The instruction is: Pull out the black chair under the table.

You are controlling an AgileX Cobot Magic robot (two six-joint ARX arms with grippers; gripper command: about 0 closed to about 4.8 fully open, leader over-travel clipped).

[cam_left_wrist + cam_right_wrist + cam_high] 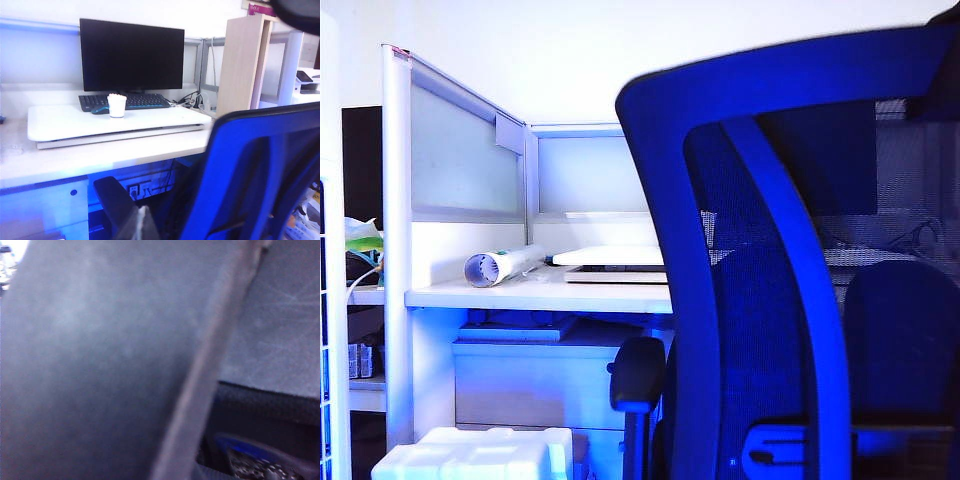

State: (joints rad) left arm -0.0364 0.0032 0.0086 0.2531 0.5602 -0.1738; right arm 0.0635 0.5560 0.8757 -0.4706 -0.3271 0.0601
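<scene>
White partition screens are enclosing the table (pixel 535 293), whose front edge is running just behind the black chair (pixel 760 270). That chair's mesh back is filling the exterior view's right half, its armrest (pixel 638 372) sitting below the tabletop. Only my left gripper's fingertips are showing; I cannot tell either one's finger state. A foam box (pixel 475 452) is occupying the floor left of the chair.

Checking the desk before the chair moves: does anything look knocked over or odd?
One thing: a white roll lies on its side on the table, beside the white board. The white cup stands upright. The black chair looks intact. Only my left gripper's fingertips are visible.
</scene>
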